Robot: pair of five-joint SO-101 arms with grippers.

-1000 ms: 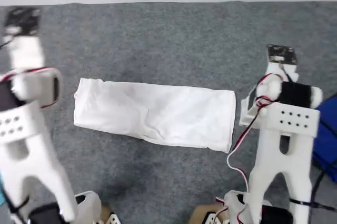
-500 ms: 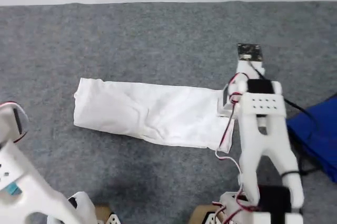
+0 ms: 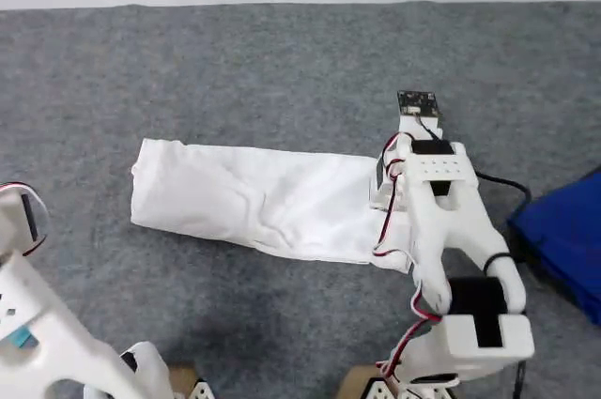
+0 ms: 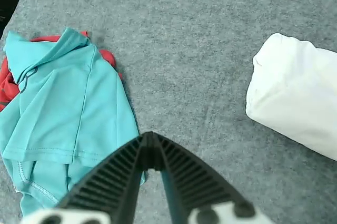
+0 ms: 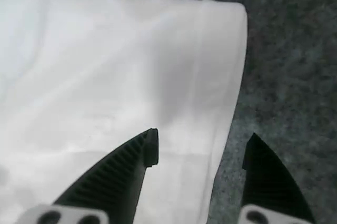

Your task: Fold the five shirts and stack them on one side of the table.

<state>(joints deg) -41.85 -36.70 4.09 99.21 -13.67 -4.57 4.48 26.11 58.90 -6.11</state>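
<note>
white shirt (image 3: 272, 202) edge lies between the spread right end effector (image 5: 202, 135); left end effector (image 4: 151, 138) pressed together.

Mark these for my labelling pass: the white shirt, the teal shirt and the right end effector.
white shirt (image 3: 263, 202): high view, middle of the folded cloth.
teal shirt (image 4: 63, 108): left wrist view, its flat body panel.
right end effector (image 5: 202, 142): right wrist view, midway between its open fingertips.
</note>
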